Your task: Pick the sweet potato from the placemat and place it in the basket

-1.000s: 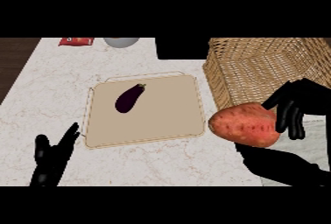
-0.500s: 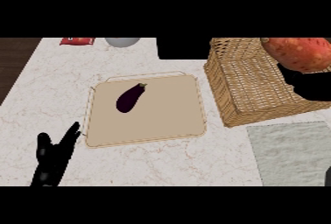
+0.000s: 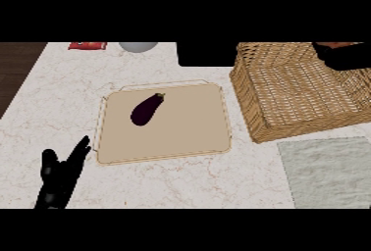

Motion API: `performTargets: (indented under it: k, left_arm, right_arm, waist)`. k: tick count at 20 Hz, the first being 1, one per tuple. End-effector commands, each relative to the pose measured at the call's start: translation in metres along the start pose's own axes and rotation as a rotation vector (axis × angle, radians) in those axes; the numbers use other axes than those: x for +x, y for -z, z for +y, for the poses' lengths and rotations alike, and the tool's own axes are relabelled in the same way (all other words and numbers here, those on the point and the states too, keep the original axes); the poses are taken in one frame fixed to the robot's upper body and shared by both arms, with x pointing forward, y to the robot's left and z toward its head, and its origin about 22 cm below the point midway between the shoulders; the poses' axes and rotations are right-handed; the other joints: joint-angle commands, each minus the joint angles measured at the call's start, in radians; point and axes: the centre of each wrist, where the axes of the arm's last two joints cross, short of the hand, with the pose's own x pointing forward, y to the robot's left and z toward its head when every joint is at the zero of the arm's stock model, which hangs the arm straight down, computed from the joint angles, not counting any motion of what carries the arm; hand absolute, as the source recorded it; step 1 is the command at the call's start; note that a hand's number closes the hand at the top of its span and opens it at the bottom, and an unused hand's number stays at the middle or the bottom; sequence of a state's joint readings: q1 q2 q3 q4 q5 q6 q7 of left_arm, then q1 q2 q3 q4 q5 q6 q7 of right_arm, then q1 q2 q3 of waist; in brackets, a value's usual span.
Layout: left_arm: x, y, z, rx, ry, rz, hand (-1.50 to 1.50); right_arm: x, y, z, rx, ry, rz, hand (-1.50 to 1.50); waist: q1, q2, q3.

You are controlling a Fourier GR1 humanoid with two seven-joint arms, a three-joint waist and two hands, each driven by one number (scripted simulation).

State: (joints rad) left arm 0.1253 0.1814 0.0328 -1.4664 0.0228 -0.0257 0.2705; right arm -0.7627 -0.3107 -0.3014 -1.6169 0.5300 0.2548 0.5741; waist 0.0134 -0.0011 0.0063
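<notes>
Only a reddish-orange sliver of the sweet potato (image 3: 339,45) shows, at the top right edge. My right hand (image 3: 349,58) is curled round it above the far right part of the wicker basket (image 3: 311,122) and hides most of it. The grey placemat (image 3: 330,171) lies bare at the lower right, in front of the basket. My left hand (image 3: 62,176) rests open at the lower left, fingers up.
A beige cutting board (image 3: 181,142) sits mid-counter with a dark purple eggplant (image 3: 147,109) on it. At the back edge are a red packet (image 3: 87,45), a grey bowl (image 3: 138,46) and a black block (image 3: 206,54). Dark floor shows far left.
My right hand has lifted the sweet potato off the placemat and carried it up and back over the basket, now almost out of view. The left hand has stayed put.
</notes>
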Motion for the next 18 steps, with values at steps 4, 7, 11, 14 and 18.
performTargets:
  k: [4,7,11,14,18]
  left_arm:
    - [-0.029,-0.006,-0.009,-0.021,-0.006,0.057,0.00]
    - [-0.012,-0.002,0.002,-0.012,-0.013,0.063,0.00]
    - [-0.008,0.006,0.007,0.000,-0.017,0.079,0.00]
    - [-0.008,-0.007,-0.005,-0.005,-0.001,0.049,0.00]
    - [-0.010,-0.001,0.004,-0.009,-0.013,0.070,0.00]
  right_arm:
    - [-0.039,0.029,0.027,0.021,0.104,0.070,1.50]
    - [-0.086,0.025,0.015,0.004,0.226,0.094,1.50]
    - [-0.089,0.033,0.025,0.032,0.223,0.093,1.50]
    - [-0.115,0.042,0.036,0.022,0.202,0.095,1.50]
    - [-0.126,0.043,0.027,-0.120,-0.006,0.196,1.50]
  waist:
    - [0.002,0.005,-0.006]
    - [-0.004,0.005,-0.005]
    - [-0.008,0.003,-0.006]
    - [-0.001,0.004,-0.006]
    - [0.004,0.008,-0.006]
